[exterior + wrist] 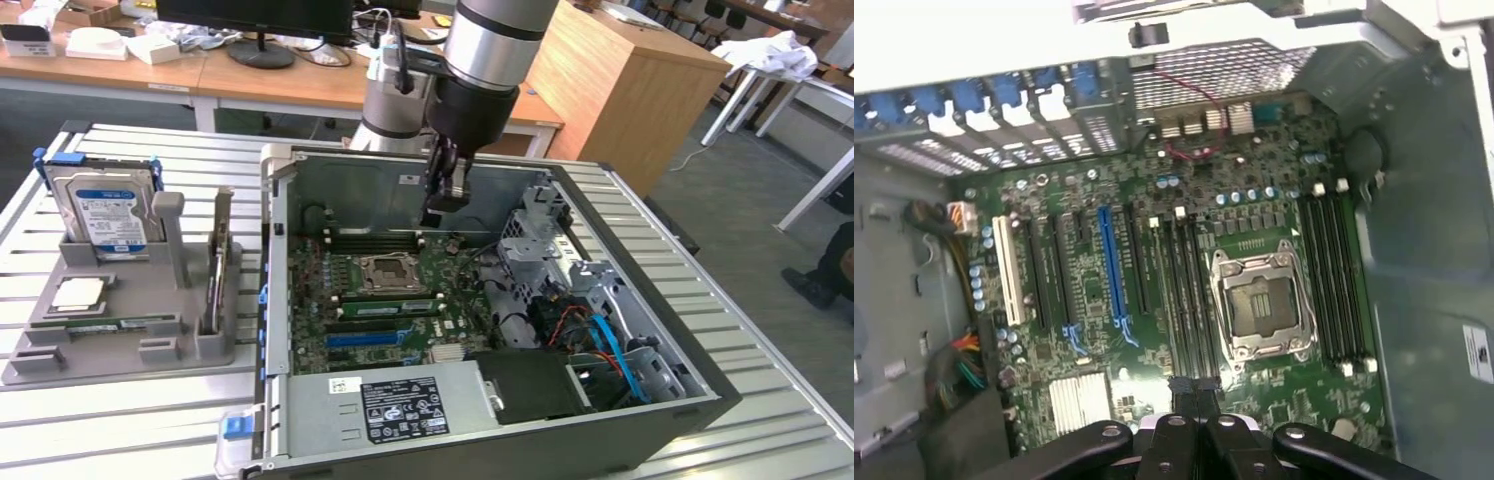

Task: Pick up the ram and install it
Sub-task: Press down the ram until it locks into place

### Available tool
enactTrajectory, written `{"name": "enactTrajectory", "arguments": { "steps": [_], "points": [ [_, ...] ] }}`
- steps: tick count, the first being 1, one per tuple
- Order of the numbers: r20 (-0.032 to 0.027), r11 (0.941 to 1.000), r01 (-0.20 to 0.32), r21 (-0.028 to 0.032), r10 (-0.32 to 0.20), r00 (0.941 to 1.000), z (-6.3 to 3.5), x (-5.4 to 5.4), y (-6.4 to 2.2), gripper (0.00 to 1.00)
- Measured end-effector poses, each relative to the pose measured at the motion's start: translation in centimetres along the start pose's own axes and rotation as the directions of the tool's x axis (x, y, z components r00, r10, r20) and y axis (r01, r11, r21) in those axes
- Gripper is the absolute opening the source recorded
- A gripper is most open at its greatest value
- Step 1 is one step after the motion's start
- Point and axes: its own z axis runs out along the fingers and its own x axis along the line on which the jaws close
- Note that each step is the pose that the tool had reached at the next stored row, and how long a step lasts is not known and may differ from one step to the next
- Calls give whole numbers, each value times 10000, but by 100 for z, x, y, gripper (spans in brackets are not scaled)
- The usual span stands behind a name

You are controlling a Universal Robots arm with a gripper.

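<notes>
Exterior view first: the gripper [438, 215] hangs inside the open computer case [667, 330], over the far part of the motherboard [320, 300]. In the wrist view the gripper [1194, 400] has its fingers [1172, 432] drawn together, and I can make out no long stick carried between them.

Below the gripper and nearer the exterior camera than it, just past the CPU socket [395, 270], a green stick with dark chips sits in the bank of memory slots. I take that to be the ram [387, 308], though I cannot be sure from here. It looks level along its length, but whether its end latches have closed is too small to tell. Just beyond it from the gripper runs the blue slot strip [367, 338], which appears empty.

Well off to the side of the gripper, outside the case, a grey fixture tray [40, 365] on the table [774, 420] carries a hard drive [104, 208] and a second green stick [114, 322] lying flat.

My judgement is that the work is at the install stage, not the pick-up. The gripper is clear of the ram, not touching it. Any further press calls for a straight descent centred over the stick's top edge, with even force, keeping off the socket and the neighbouring slots.
</notes>
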Motion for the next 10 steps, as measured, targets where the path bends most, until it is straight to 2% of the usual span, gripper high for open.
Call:
{"name": "enactTrajectory", "arguments": {
  "steps": [5, 10],
  "points": [
    [35, 9962, -872, 32, 872, 9962, 5, 0, 0, 10],
    [71, 9844, -1756, 62, 1756, 9844, 11, 0, -1, 10]
  ]
}}
